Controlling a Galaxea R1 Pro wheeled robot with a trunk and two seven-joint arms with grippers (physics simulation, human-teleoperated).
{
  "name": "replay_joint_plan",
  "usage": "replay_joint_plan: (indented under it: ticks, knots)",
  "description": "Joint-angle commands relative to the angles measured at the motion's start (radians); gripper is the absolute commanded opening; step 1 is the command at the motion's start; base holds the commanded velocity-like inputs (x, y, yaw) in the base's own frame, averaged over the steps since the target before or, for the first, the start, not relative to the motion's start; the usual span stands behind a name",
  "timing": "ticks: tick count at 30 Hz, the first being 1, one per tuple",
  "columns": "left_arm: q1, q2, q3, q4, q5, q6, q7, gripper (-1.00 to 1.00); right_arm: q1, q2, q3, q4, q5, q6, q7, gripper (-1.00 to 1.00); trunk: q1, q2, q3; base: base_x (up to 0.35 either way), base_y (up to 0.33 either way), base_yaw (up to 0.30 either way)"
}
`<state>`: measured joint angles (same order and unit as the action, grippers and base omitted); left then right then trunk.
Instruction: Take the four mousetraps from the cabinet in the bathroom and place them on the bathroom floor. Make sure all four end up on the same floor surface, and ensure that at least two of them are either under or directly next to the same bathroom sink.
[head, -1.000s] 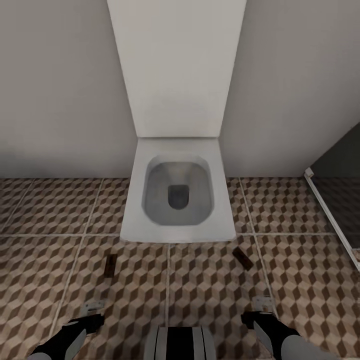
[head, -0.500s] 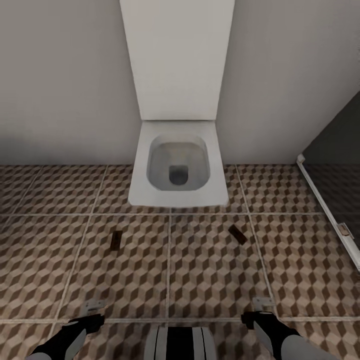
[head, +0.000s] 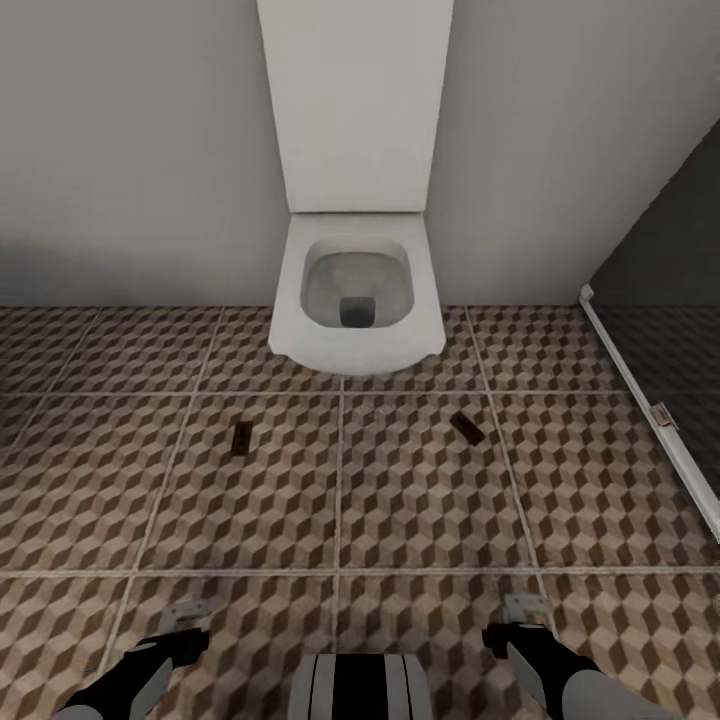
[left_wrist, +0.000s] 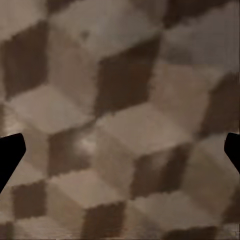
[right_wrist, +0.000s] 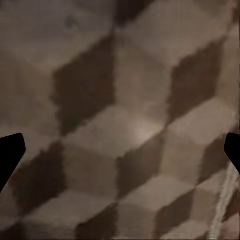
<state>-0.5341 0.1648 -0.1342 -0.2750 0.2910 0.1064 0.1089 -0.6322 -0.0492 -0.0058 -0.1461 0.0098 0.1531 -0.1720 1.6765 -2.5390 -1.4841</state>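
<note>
Head view: two mousetraps (head: 241, 438), details indistinct

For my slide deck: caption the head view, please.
Two mousetraps lie on cube-patterned floor before a white toilet.

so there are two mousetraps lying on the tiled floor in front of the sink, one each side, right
Not quite: the fixture is a toilet, not a sink, as the head view shows. The rest holds: two mousetraps lie on the tiled floor in front of it, the left mousetrap and the right mousetrap.
</note>
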Motion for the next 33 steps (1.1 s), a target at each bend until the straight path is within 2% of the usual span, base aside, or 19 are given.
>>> replay_joint_plan:
  ticks: [1, 16, 33]
  knots:
    - [0.000, 0.001, -0.009, -0.003, 0.010, 0.006, 0.006, 1.00, 0.000, 0.000, 0.000, -0.002, 0.001, 0.006, -0.003, 1.00, -0.001, 0.000, -0.001, -0.346, 0.000, 0.000]
    - [0.000, 0.000, -0.008, -0.003, 0.009, 0.005, 0.006, 1.00, 0.000, 0.000, 0.000, -0.003, 0.001, 0.006, -0.010, 1.00, -0.001, 0.000, -0.001, -0.308, 0.000, 0.000]
    - [0.000, -0.001, -0.010, -0.003, 0.008, 0.003, 0.008, 1.00, 0.000, 0.000, 0.000, -0.002, 0.001, 0.006, -0.011, 1.00, -0.001, 0.000, -0.001, -0.039, 0.000, 0.000]
